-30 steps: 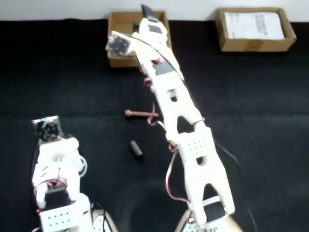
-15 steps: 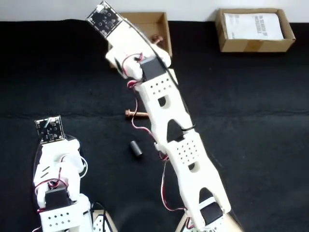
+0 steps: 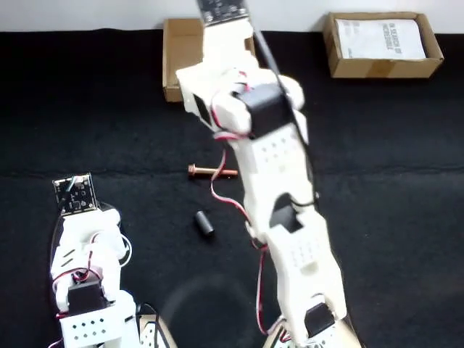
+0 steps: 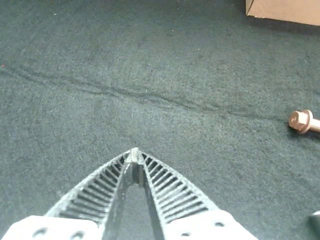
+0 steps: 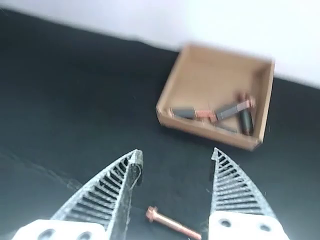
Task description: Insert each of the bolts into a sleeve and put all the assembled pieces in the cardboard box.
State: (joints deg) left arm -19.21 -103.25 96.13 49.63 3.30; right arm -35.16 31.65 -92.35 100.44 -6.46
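One copper bolt [image 3: 212, 172] lies loose on the black cloth [image 3: 87, 109]. A dark sleeve [image 3: 204, 223] lies near it but does not touch it. Several assembled pieces [image 5: 215, 114] lie in the cardboard box [image 5: 200, 127] at the table's far edge. The right gripper [image 5: 175, 155] is raised near that box, its fingers spread and empty. The left gripper [image 4: 135, 152] is pressed together over bare cloth, well apart from the bolt.

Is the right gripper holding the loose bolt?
No, the right gripper is open and empty, with the bolt lying on the mat.
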